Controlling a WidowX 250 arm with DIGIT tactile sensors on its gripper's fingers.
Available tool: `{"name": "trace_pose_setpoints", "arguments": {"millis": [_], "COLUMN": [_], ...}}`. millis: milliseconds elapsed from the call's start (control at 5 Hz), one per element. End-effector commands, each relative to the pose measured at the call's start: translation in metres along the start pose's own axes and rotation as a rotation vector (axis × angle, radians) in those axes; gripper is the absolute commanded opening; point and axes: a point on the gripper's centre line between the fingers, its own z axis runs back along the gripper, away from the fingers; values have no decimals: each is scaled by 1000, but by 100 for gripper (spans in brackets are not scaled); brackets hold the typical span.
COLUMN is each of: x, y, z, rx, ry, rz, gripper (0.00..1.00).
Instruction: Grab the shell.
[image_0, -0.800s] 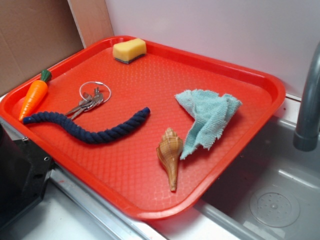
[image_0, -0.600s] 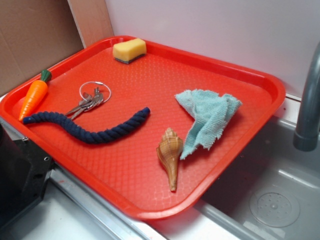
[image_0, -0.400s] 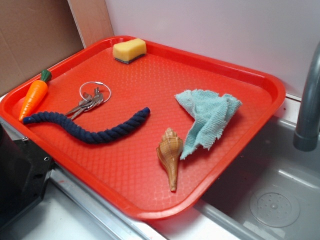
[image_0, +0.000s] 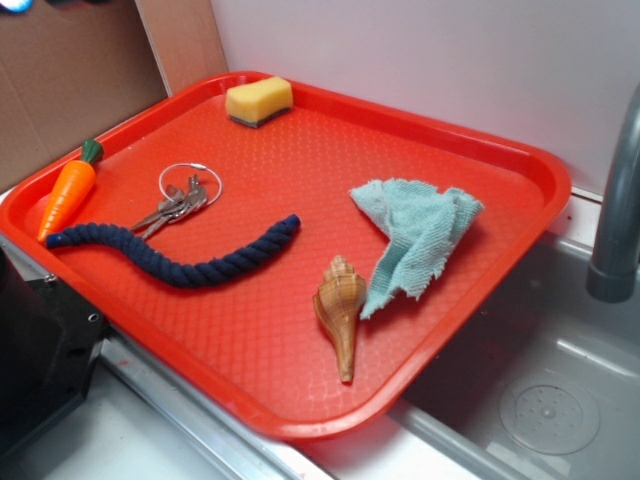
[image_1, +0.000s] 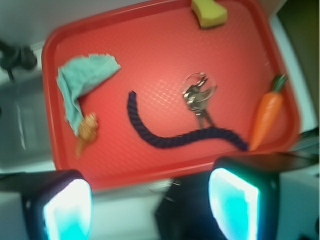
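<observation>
**Shell untouched on the tray, claw high above and apart**

A red tray (image_0: 300, 400) fills the exterior view, resting beside a grey sink (image_0: 550, 400). Going left to right across it: an orange toy carrot (image_0: 65, 195) lies at about nine o'clock by the left rim. Next, a dark blue rope (image_0: 180, 258) curves across the middle-left, one end just beside the carrot. A bunch of keys (image_0: 180, 200) on a ring sits just above the rope, toward ten o'clock. A yellow sponge (image_0: 258, 100) rests at twelve o'clock, near the far rim. The shell (image_0: 340, 310), tan-brown with a ridged top and a long thin point, lies at about five o'clock of the tray's centre, its point aimed at the near rim. A pale teal cloth (image_0: 420, 240) lies crumpled at three o'clock, its lower corner touching or just beside the shell's wide end.

The wrist view looks down from well above. The two fingers (image_1: 67, 210) of the gripper (image_1: 150, 205) show at the bottom edge, spread wide apart with nothing between them. The shell appears there at about eight o'clock, blurred.

By these pictures the grab has not begun. Left to do: bring the claw over the shell, come down, and close on it.
</observation>
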Motion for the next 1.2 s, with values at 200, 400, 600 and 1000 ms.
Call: {"name": "trace_pose_setpoints", "arguments": {"millis": [200,400,600,1000], "x": [4,-1,-2,-13], "y": [-60,-72,-74,-86], "z": [-95,-129,-157,-206], "rx": [-42,-1,23,97], "ry": [-123,-147,-115,-110], "rz": [247,248,259,205], "gripper": [100,100,100,100]}}
